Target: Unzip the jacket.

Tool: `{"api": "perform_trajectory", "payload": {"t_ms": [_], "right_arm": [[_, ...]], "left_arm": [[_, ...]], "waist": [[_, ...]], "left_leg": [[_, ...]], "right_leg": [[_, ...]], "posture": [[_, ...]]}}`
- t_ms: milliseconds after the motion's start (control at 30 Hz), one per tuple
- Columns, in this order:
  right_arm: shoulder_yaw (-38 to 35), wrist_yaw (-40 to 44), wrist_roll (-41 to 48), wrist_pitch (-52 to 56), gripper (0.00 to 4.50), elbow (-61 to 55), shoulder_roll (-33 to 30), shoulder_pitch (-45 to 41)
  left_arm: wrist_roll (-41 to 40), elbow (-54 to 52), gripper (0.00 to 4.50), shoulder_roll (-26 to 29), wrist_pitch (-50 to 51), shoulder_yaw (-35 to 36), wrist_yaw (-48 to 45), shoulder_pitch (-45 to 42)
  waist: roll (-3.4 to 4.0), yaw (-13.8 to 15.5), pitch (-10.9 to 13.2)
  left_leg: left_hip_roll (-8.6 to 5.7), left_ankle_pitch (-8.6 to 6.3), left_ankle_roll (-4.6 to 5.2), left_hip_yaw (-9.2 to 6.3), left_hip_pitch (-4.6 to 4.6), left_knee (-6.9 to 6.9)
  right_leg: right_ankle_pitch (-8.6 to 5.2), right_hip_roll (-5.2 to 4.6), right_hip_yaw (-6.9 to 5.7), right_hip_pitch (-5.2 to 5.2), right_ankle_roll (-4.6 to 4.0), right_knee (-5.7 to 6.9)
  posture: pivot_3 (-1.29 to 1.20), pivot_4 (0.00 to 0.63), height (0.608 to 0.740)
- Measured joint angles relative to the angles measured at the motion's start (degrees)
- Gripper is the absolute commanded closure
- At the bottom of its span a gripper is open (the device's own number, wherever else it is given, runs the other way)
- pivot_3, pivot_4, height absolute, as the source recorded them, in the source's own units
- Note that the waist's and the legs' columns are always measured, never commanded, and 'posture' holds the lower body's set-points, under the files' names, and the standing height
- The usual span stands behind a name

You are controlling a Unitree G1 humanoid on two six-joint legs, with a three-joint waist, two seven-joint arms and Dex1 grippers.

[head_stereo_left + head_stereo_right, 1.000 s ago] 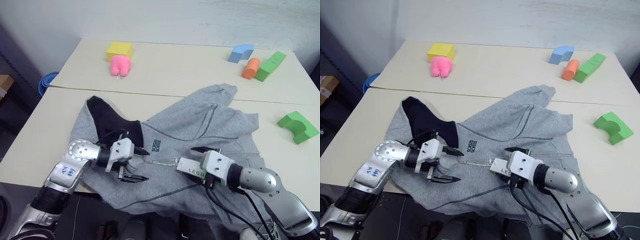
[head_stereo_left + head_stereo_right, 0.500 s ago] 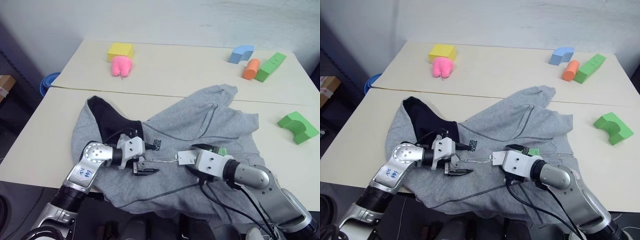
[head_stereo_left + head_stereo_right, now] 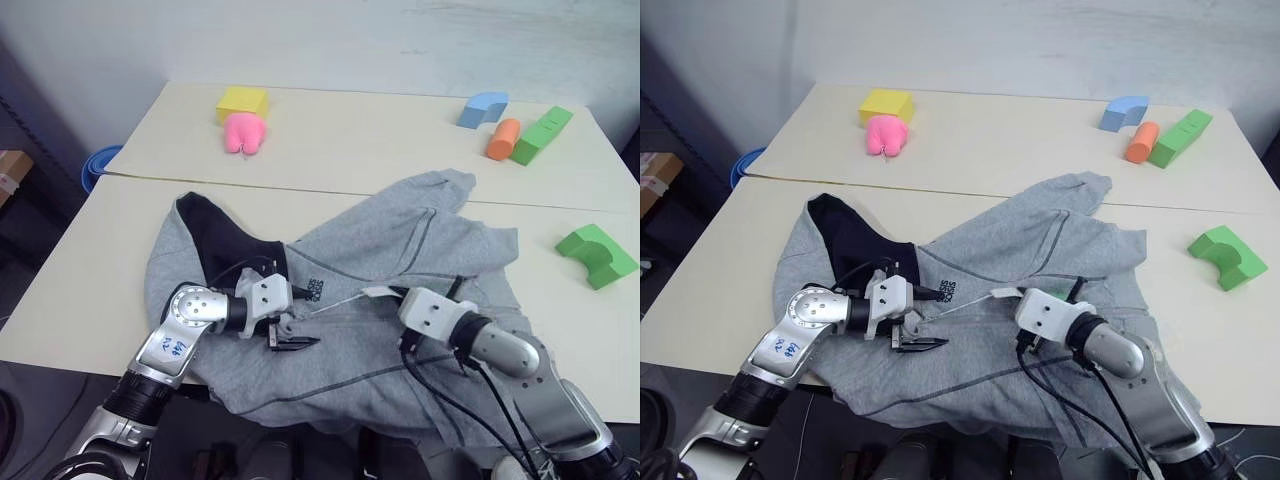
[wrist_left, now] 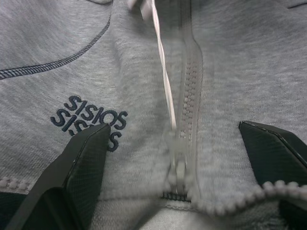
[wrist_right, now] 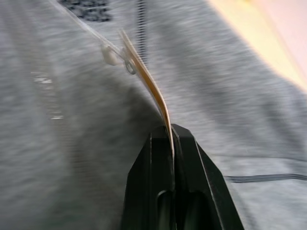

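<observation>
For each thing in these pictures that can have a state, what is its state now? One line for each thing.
jacket: spread flat on the table, crumpled, dark inner collar showing.
zipper: zipped shut, slider at the top by the collar.
hang tag: pinched edge-on in the right gripper, its string pulled taut to the zipper.
left gripper: open, fingers either side of the zipper top.
right gripper: shut on the hang tag.
</observation>
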Motion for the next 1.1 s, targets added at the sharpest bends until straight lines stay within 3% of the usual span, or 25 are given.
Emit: {"api": "perform_trajectory", "payload": {"t_ms": [133,267,500,833,967,1100], "right_arm": [[-5.2,-2.6,-3.0,-5.8,4.45,1.3,-2.7,1.5],[-15.4,-4.8,-3.4,-11.9,4.45,5.3,-6.3,4.6],[-29.3,-7.2,-3.1,-19.9,4.45,19.3,-13.6,4.1],[-30.1,-14.9,-3.9,-30.1,4.45,57.2,-21.8,-5.6],[-28.2,-19.3,-4.4,-32.1,4.45,66.8,-23.0,-11.8],[-26.0,-22.1,-4.8,-33.3,4.45,70.9,-23.1,-15.4]], "left_arm": [[0.0,-0.2,0.0,-0.3,0.1,-0.2,0.9,0.4],[0.0,-0.4,0.0,-0.3,0.2,-0.2,1.9,1.2],[0.0,-0.2,0.0,0.4,-0.1,-0.3,2.5,2.1],[0.0,2.3,0.0,3.8,-5.4,-1.8,1.7,1.7],[0.1,4.2,0.0,5.5,-9.5,-2.6,1.7,1.4],[0.2,7.0,0.0,6.2,-13.8,-3.5,1.8,0.9]], "waist": [[-0.02,0.1,-0.1],[0.02,0.1,-0.1],[0.11,-0.3,-0.2],[0.94,-2.1,-0.8],[1.21,-3.0,-1.0],[1.3,-3.3,-1.0]], "left_leg": [[-0.04,0.01,0.01,-0.03,0.02,0.0],[-0.04,0.03,0.05,-0.05,0.1,-0.01],[0.06,-0.01,-0.01,-0.02,1.02,-0.38],[0.17,0.02,-0.06,0.18,1.13,-0.63],[0.27,0.25,-0.33,0.31,1.31,-1.09],[0.39,0.27,-0.48,0.35,2.19,-1.55]], "right_leg": [[0.0,-0.04,0.04,0.04,0.0,-0.01],[0.02,-0.05,0.06,0.2,0.03,-0.09],[0.01,-0.05,0.23,1.02,0.03,-0.61],[-0.01,-0.12,0.27,1.02,0.0,-0.67],[-0.06,-0.19,0.37,1.2,-0.09,-0.89],[-0.12,-0.17,0.41,1.92,-0.19,-1.06]], "posture": [[0.0,0.15,0.74],[0.0,0.15,0.74],[0.0,0.15,0.74],[0.0,0.15,0.74],[0.0,0.15,0.74],[0.0,0.15,0.74]]}}
